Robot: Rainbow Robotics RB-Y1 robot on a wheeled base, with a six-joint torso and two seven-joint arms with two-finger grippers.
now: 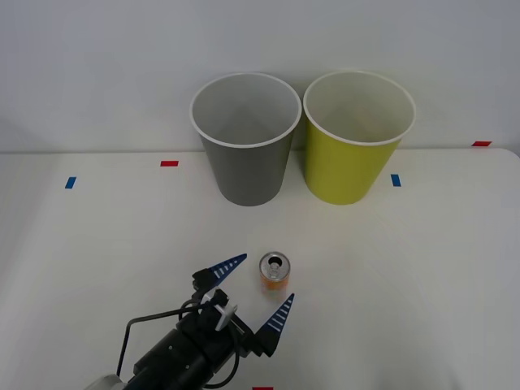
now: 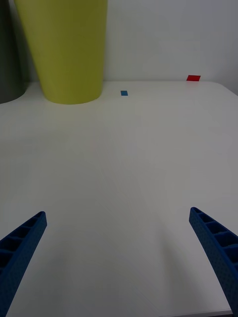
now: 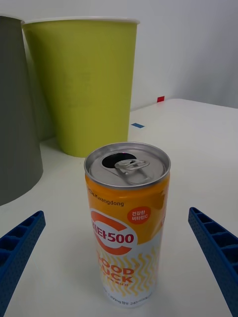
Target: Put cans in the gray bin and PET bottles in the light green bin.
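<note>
- Can (image 1: 275,271) stands upright on the table (image 1: 422,268), near side, well short of the gray bin (image 1: 245,138) & light green bin (image 1: 358,134).
- Left gripper (image 1: 253,291) spread wide, fingers flanking the can, not touching.
- Right gripper (image 2: 119,262) also wide, nothing between — idle over bare table.
- Opened, so prob. light; thin wall dents easily, slick — grip mid-body, gently.

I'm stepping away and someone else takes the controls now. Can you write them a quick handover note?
Left gripper: open, fingers either side of the small orange-and-white drink can, not yet closed on it.
Right gripper: open, holding nothing, over bare white table.
The can stands upright, its pull-tab top already opened, in front of the round gray plastic bin; the yellow-green plastic bin stands beside the gray one.
Done: nothing binned yet.
Left: grasp the can, drop it in the gray bin.
</note>
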